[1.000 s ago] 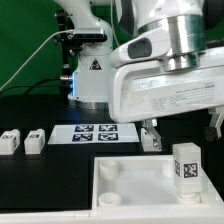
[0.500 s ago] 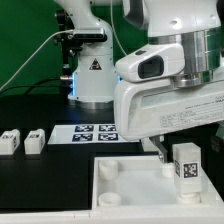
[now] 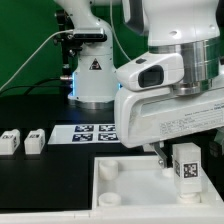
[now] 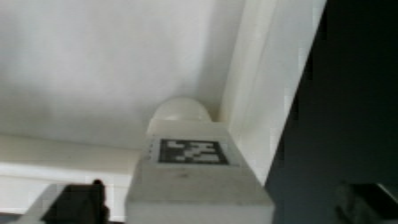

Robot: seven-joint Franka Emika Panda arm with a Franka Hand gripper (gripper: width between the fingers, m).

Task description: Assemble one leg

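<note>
The leg (image 3: 186,165), a small white block with a tag, stands upright on the right corner of the white tray (image 3: 125,190). My gripper (image 3: 187,160) hangs over it, open. One finger (image 3: 160,154) shows just to the exterior view's left of the leg, and the other shows at the right edge, right of the leg. In the wrist view the leg (image 4: 192,170) sits between the two dark fingertips (image 4: 75,203) with a gap on each side of it. The gripper (image 4: 222,208) touches nothing.
Two more tagged white legs (image 3: 10,141) (image 3: 35,140) lie at the exterior view's left. The marker board (image 3: 95,133) lies behind the tray, in front of the robot base (image 3: 90,75). The tabletop is black.
The gripper has come down and shifted toward the exterior view's right, so its fingers now straddle the standing leg. The leg and tray have not moved.
</note>
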